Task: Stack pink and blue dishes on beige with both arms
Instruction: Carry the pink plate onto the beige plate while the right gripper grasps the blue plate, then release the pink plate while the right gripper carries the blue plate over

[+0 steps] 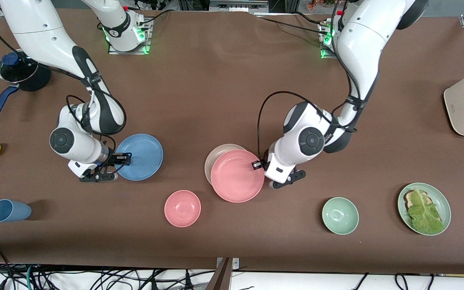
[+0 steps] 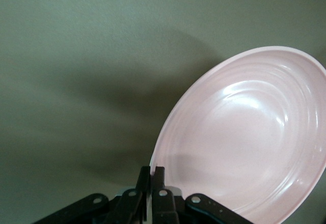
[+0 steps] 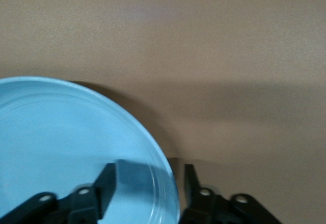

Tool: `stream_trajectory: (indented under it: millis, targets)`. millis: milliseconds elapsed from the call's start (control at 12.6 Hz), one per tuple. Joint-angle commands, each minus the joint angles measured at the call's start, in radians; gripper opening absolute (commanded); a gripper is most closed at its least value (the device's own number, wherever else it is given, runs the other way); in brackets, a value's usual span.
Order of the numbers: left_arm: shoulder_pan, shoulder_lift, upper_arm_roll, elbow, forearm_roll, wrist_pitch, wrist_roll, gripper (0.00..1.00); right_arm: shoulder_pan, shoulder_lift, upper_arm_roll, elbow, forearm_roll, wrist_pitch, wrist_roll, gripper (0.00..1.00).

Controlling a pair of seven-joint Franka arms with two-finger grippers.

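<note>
Two arms work over your brown cloth-covered table (image 1: pixel 224 80), with cables hanging along its near edge. Your left gripper (image 1: pixel 258 164) is pinched tight on the rim of the pink plate (image 1: pixel 237 176), a smooth shallow dish with faint rings; it overlaps the beige plate (image 1: pixel 215 158), which peeks out on the side farther from the camera. Your right gripper (image 1: pixel 124 158) straddles the blue plate (image 1: pixel 141 157) at its rim, one finger over the dish and one outside, gap fairly wide, toward the right arm's end.
</note>
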Motion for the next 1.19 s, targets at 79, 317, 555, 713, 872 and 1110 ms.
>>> stream_trajectory:
  millis: [79, 317, 555, 713, 872, 1110]
  targets:
    - [-0.016, 0.002, 0.033, 0.039, 0.065, -0.016, -0.024, 1.00, -0.004, -0.020, 0.008, -0.022, 0.008, 0.010, -0.004, 0.22]
    - [-0.002, -0.036, 0.034, 0.038, 0.065, -0.102, -0.022, 1.00, -0.004, -0.023, 0.008, -0.019, 0.031, 0.007, -0.009, 0.00]
    - [0.048, -0.073, 0.034, 0.038, 0.066, -0.193, -0.019, 1.00, -0.004, -0.038, 0.008, -0.008, 0.031, -0.005, -0.017, 0.00]
    - [0.094, -0.101, 0.036, 0.035, 0.068, -0.272, -0.013, 1.00, -0.004, -0.068, 0.010, 0.034, 0.030, -0.072, -0.017, 0.00]
    - [0.142, -0.116, 0.034, 0.033, 0.120, -0.340, 0.065, 1.00, -0.004, -0.074, 0.030, 0.140, 0.034, -0.201, -0.017, 0.00]
    - [0.243, -0.125, 0.036, 0.033, 0.132, -0.418, 0.242, 1.00, 0.006, -0.071, 0.045, 0.288, 0.095, -0.359, -0.014, 0.00]
